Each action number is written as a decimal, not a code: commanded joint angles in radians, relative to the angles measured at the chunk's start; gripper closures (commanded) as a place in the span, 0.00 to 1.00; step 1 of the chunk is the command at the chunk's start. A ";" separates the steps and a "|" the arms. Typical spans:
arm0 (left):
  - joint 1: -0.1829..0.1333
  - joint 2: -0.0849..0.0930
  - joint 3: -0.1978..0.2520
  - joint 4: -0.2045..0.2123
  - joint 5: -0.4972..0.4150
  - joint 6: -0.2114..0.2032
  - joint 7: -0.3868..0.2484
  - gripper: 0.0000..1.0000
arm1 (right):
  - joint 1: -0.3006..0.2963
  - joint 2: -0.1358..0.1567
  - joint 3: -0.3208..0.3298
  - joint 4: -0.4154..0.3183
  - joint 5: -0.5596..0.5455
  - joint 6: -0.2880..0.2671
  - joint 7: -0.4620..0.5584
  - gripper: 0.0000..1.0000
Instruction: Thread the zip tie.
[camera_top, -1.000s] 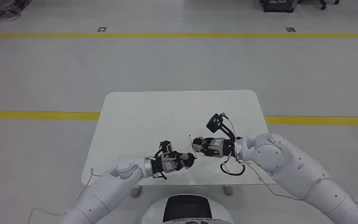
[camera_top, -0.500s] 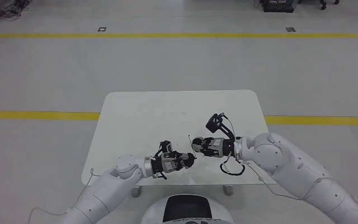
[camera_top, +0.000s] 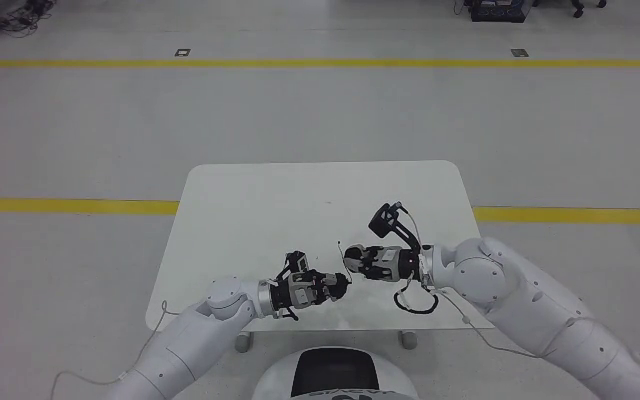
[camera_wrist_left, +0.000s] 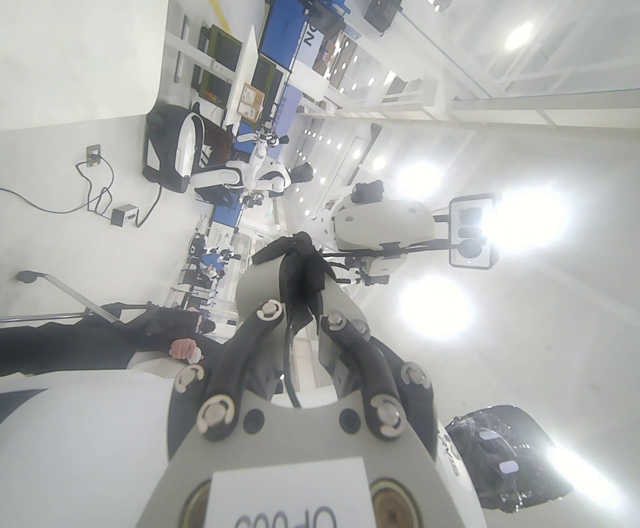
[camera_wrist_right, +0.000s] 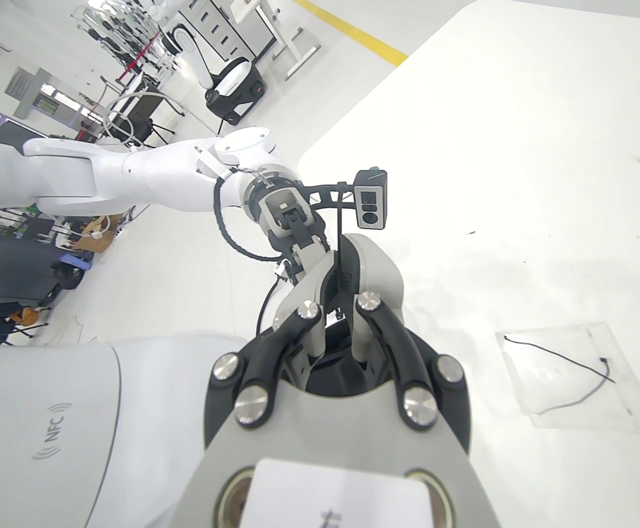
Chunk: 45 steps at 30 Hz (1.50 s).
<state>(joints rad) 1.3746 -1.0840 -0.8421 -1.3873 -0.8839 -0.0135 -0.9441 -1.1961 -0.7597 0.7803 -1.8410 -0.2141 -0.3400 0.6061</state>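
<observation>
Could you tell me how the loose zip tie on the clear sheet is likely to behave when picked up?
The zip tie is hair-thin and lies in a curve, so it is probably very light and bendy, likely drooping from one end. Lying flat on the smooth sheet, it may slide rather than lift cleanly.

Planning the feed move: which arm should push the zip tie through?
Likely right: the right gripper pinches the zip tie with its free end sticking out near the left gripper, which only clamps another part.
</observation>
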 joint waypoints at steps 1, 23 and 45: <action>0.000 0.000 0.000 0.000 0.000 0.000 0.000 1.00 | 0.001 0.000 0.000 0.000 0.000 0.000 -0.002 1.00; 0.000 0.000 0.000 0.000 0.000 0.000 0.000 1.00 | 0.004 0.004 -0.012 -0.001 0.001 0.000 -0.018 1.00; 0.000 0.000 0.000 0.000 0.000 0.000 0.000 1.00 | -0.015 0.013 -0.011 -0.012 -0.007 0.000 -0.035 1.00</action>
<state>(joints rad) 1.3746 -1.0840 -0.8421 -1.3873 -0.8839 -0.0135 -0.9441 -1.2097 -0.7476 0.7681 -1.8517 -0.2208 -0.3400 0.5720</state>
